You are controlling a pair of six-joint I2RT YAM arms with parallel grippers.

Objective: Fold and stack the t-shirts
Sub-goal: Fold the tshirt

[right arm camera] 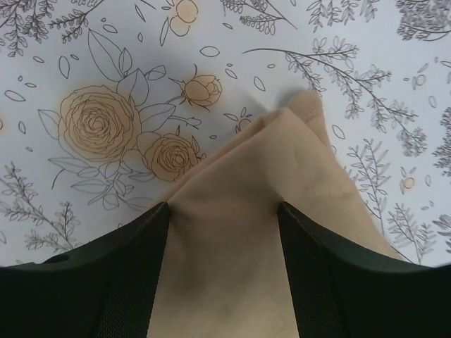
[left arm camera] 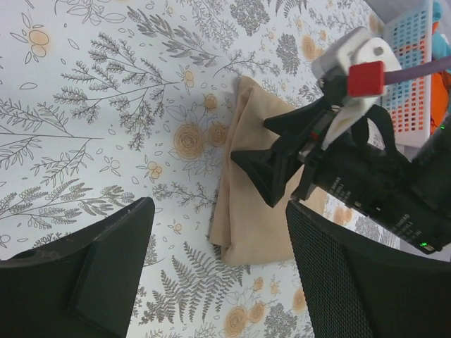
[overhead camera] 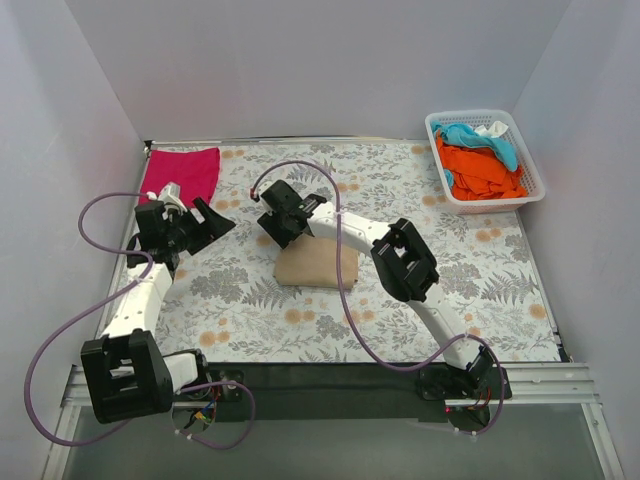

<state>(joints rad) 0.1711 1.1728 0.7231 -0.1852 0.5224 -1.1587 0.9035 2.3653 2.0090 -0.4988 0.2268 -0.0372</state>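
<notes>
While the folded tan shirt (overhead camera: 320,268) lay mid-table, right gripper (overhead camera: 278,225) spread apart astride its far-left corner and left gripper (overhead camera: 212,222) spread and empty nearby, a good grab likely meant pinching every layer before lifting.

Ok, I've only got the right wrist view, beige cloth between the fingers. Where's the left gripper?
Observer: The left gripper hangs open over bare tablecloth, to the left of the beige shirt, not touching it.
Operator: Any other shirt laid out on the table?
Observer: One magenta shirt lies flat in the far left corner.
Operator: More waiting?
Observer: Yes, the white basket at the far right holds orange clothes and teal clothes.
</notes>
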